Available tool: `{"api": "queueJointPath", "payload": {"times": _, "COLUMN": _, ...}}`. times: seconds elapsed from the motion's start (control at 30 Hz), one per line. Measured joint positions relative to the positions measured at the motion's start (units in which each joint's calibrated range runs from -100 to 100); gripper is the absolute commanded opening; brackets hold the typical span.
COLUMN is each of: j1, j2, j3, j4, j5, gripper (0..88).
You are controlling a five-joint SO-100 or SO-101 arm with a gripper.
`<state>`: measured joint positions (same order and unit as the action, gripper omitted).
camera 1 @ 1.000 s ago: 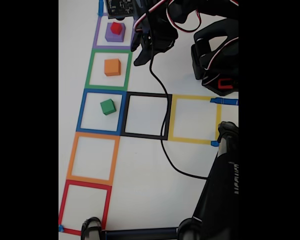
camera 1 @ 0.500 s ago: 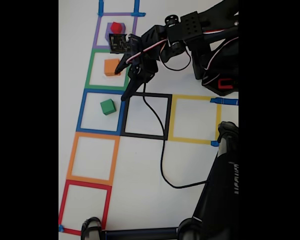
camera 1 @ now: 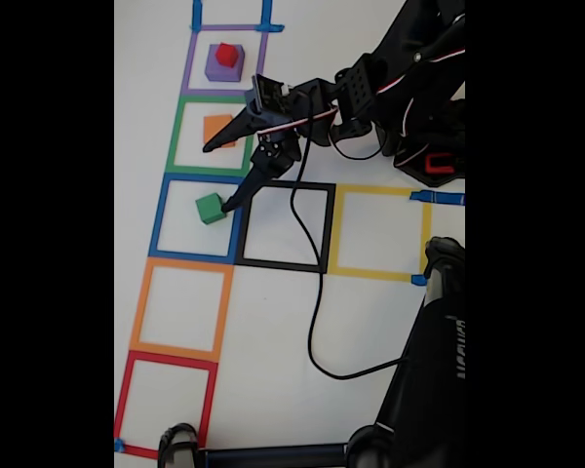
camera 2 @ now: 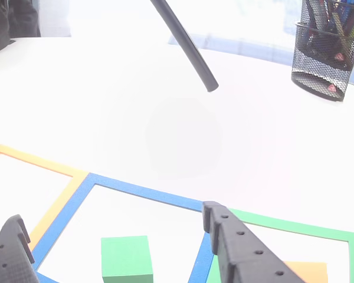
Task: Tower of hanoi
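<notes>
The hand (camera 1: 217,177) is spread wide and holds nothing, hovering over the white surface (camera 1: 273,322) between the orange cube (camera 1: 214,128) and the green cube (camera 1: 211,208) in the fixed view. The green cube sits inside the blue tape square (camera 1: 159,219), with one fingertip (camera 1: 229,206) just beside it. The red cube (camera 1: 226,55) rests on the purple cube (camera 1: 220,68) in the purple tape square (camera 1: 189,60). In the other view, the green cube (camera 2: 125,258) lies between the two fingers (camera 2: 236,244), and a mesh pen holder (camera 2: 324,56) stands far behind.
</notes>
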<state>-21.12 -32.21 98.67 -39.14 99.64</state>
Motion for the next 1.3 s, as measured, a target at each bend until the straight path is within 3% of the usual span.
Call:
{"api": "queueJointPath", "payload": {"times": 0.67, "j1": -2.46, "j2": 31.74, "j3": -16.56, "j4": -10.88, "j5": 0.00, "gripper": 35.0}}
{"api": "queueJointPath", "payload": {"times": 1.3, "j1": -3.39, "j2": 49.47, "j3": -27.27, "j4": -17.17, "j5": 0.00, "gripper": 34.3}}
